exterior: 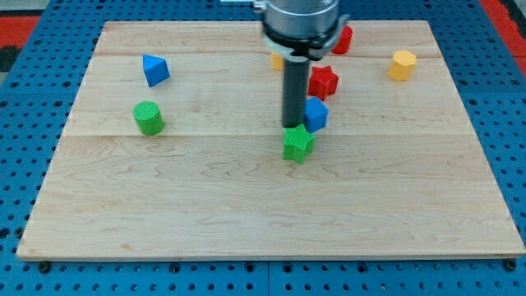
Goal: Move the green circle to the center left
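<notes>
The green circle, a short cylinder, sits on the wooden board at the view's left, about mid-height. My tip is far to its right, near the board's middle, touching or just above the top edge of a green star. A blue cube-like block sits just right of the rod.
A blue triangle lies above the green circle. A red star sits right of the rod, a red block at the top, a yellow hexagon at the upper right. A yellow block is partly hidden behind the rod.
</notes>
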